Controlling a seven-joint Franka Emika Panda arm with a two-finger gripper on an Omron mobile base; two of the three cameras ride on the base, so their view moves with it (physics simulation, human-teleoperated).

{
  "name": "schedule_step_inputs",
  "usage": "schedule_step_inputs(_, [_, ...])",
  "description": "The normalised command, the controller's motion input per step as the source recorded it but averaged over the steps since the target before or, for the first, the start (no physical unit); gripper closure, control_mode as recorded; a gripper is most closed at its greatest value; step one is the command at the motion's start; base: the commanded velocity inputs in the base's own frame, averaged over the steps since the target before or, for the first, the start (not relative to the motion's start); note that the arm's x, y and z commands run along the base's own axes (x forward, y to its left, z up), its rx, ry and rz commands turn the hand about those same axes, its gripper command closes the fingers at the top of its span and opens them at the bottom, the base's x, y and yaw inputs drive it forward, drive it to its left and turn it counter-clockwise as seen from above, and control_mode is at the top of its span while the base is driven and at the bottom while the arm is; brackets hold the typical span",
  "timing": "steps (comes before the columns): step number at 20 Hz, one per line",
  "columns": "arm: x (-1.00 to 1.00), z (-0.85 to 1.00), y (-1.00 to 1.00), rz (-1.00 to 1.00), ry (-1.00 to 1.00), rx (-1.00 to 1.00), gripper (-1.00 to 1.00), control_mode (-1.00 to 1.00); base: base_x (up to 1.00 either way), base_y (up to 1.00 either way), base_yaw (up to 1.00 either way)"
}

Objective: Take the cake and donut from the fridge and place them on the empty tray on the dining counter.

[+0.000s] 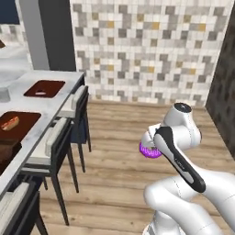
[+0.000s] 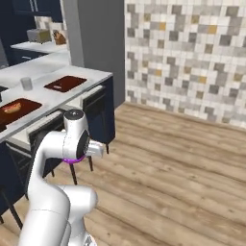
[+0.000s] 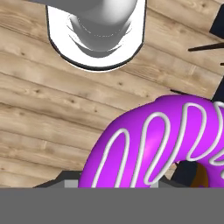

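Ring donut (image 3: 162, 144) with glossy purple-magenta icing and thin white zigzag piping, clamped in the gripper (image 1: 151, 149) above the wooden floor (image 2: 182, 163), beside the dining counter (image 1: 46, 103).

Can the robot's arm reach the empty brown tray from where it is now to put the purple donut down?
Probably not yet. The gripper holds the donut high over the floor, well away from the tray, with stools in between.

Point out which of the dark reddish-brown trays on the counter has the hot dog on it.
The nearer tray, closer to the robot along the dining counter, carries the orange hot dog. The farther tray does not.
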Motion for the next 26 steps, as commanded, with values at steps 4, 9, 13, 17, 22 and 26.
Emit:
schedule_step_inputs(4, [0.0, 0.0, 0.0, 0.0, 0.0, 0.0, 1.0, 1.0, 0.71, -0.55, 0.29])
schedule_step_inputs(9, [0.0, 0.0, 0.0, 0.0, 0.0, 0.0, 1.0, 1.0, 0.66, -0.62, 0.3])
schedule_step_inputs(13, [0.0, 0.0, 0.0, 0.0, 0.0, 0.0, 1.0, 1.0, 0.64, -0.61, 0.29])
schedule_step_inputs(17, [0.0, 0.0, 0.0, 0.0, 0.0, 0.0, 1.0, 1.0, 0.63, -0.63, 0.29])
schedule_step_inputs(22, [0.0, 0.0, 0.0, 0.0, 0.0, 0.0, 1.0, 1.0, 0.61, -0.58, 0.29])
schedule_step_inputs(26, [0.0, 0.0, 0.0, 0.0, 0.0, 0.0, 1.0, 1.0, 0.55, -0.54, 0.3])
